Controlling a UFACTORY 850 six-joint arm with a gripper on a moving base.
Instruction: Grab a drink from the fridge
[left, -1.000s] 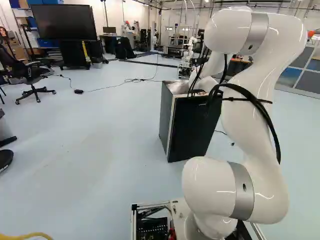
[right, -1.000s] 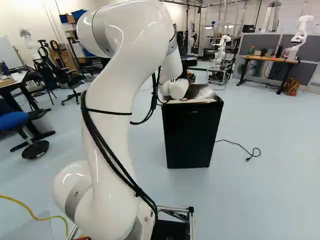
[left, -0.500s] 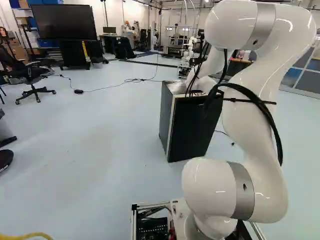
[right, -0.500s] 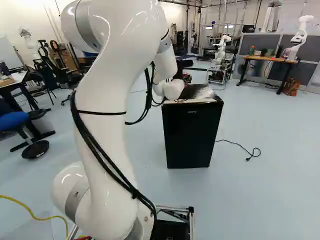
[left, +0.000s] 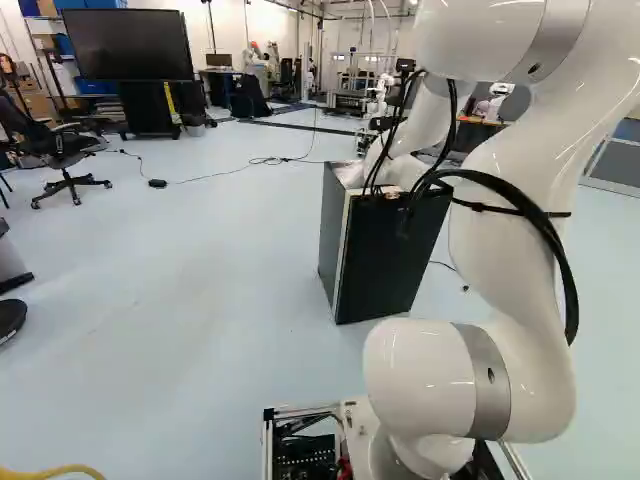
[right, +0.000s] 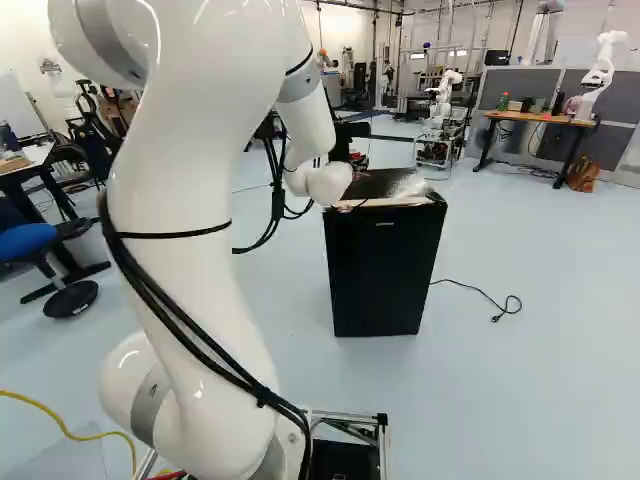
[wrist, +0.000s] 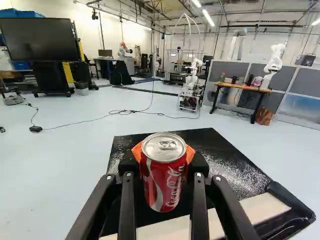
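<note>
Clock hours here take twelve as straight ahead. Nearest, the arm (right: 190, 200) rises from its joint and bends over toward twelve, with black cables (right: 170, 300) slung along it. At its end the gripper (wrist: 164, 155) is grasping the can (wrist: 162, 182): one orange pad (wrist: 137, 151) at the can's nine o'clock, the other at its three, the lid facing up. The can is therefore in hand and outside the fridge (right: 385, 270), over or just before its top; whether its base touches there, I cannot tell.

The fridge stands between twelve and one from the base, its front looking flush, so I judge the door closed. The grab itself looks done; what is left is probably to bring the can away safely. For that, hold the squeeze firm but short of denting the thin wall, lift straight up first, and only then swing off, slowly and without tipping. Give the pale strip (wrist: 262, 207) along the top's near edge some room, and mind the wrap (right: 412, 186) on top: a low pass could drag it. The cable loops might also catch a corner.

Beyond, a floor cord (wrist: 112, 113) lies toward eleven, another robot (wrist: 192, 80) stands past twelve, and a desk (wrist: 245, 89) near one.
</note>
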